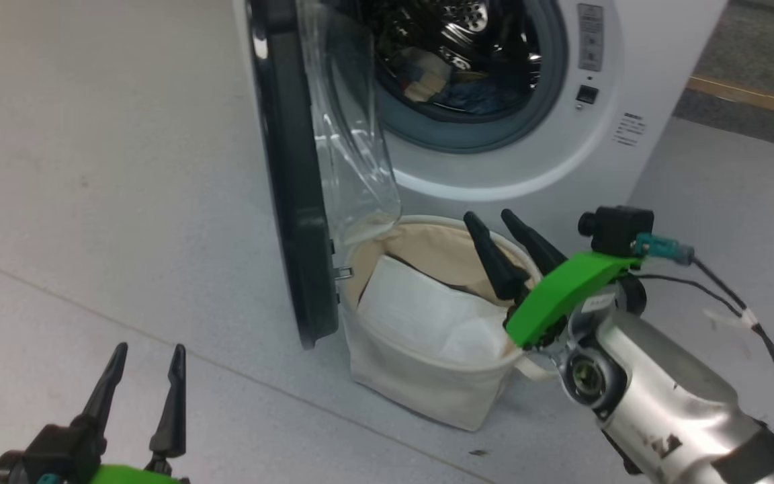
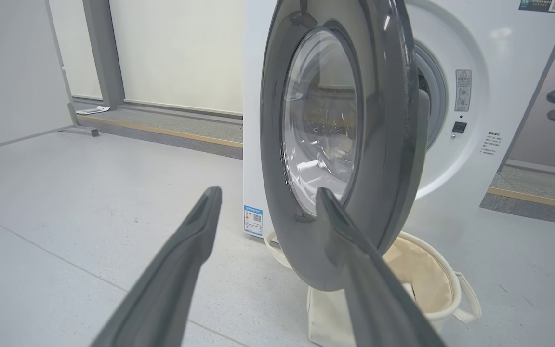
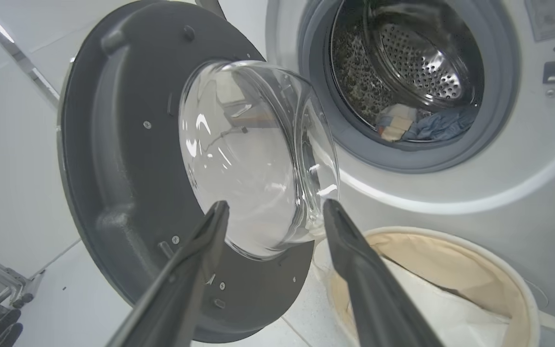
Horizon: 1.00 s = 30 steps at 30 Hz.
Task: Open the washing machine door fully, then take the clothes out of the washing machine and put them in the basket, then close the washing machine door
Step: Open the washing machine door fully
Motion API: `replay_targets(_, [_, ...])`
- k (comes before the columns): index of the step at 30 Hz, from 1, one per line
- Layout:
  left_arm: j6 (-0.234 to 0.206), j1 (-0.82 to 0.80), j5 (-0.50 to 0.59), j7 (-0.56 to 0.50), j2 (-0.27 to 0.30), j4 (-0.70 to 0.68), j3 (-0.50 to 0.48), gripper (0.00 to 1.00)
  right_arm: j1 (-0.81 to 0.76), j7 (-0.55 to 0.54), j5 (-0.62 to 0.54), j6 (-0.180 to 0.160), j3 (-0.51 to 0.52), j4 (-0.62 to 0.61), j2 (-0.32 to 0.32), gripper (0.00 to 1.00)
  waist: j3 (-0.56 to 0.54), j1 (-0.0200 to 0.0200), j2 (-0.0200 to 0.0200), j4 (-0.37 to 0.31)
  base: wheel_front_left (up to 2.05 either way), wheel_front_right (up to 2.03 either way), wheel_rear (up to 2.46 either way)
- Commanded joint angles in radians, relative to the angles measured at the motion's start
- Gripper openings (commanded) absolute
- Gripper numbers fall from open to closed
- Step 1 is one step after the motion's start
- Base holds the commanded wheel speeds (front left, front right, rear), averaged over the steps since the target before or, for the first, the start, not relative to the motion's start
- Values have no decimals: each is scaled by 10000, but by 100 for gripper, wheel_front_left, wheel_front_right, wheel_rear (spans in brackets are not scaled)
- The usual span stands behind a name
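Your right gripper (image 1: 490,216) is spread open and holds nothing. It hangs over the far right part of the basket (image 1: 427,393), fingers pointing up toward the washing machine (image 1: 642,87). In the right wrist view, the clear glass bowl (image 3: 253,159) of the washing machine door (image 1: 293,202) shows between those two fingers, not touched by either.

Your left gripper (image 1: 150,347) is also open and empty. It sits low at your left over the grey floor (image 1: 91,168), well apart from the door. In the left wrist view it looks at the door's outer face.

The door stands swung out on your left of the porthole, and you see it nearly edge-on from the head. Its lower edge is just beside the basket's left rim; you cannot tell whether they touch.

The basket stands on the floor directly in front of the machine, below the porthole. A flat white sheet (image 1: 427,309) lies inside it.

The clothes (image 3: 427,126) lie at the bottom of the steel drum (image 3: 417,67), behind the grey gasket (image 3: 403,161): a blue piece with a cream and white piece on its left.
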State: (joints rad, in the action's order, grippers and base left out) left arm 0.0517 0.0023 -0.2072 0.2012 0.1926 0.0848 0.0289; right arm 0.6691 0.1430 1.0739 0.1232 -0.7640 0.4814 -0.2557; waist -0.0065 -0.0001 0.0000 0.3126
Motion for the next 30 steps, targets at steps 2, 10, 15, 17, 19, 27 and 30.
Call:
replay_targets(2, [-58, -168, -166, -103, 298, -499, -507, 100, -313, 592, -679, 75, -59, -566, -277, 100, -75, 1, 0, -297, 0, 0, 0])
replay_targets(10, [78, 89, -615, -444, 635, -969, -790, 100, -1790, 1047, -2100, 75, 838, -1395, -624, 100, -2, 1, 0, -713, 0, 0, 0])
replay_targets(15, [47, 190, -779, -454, 675, -1182, -904, 100, -2775, 1140, -3256, 75, 1618, -2012, -479, 100, 146, 1, 0, -893, 0, 0, 0])
replay_targets(17, [23, 213, -840, -390, 650, -1224, -937, 100, -3159, 1153, -3702, 75, 1939, -2186, -372, 100, 172, 1, 0, -955, 0, 0, 0])
replay_targets(19, [-16, 253, -904, -324, 607, -1231, -976, 100, -3538, 1157, -4016, 75, 2183, -2332, -212, 100, 183, 1, 0, -1001, 0, 0, 0])
replay_targets(27, [-61, 309, -976, -230, 576, -1081, -945, 100, -4275, 867, -4760, 75, 2797, -2799, 140, 100, 197, 1, 0, -1093, 0, 0, 0])
replay_targets(30, [-69, 285, -981, -194, 579, -1033, -910, 100, -4443, 686, -5011, 75, 2988, -2979, 270, 100, 166, 1, 0, -1100, 0, 0, 0])
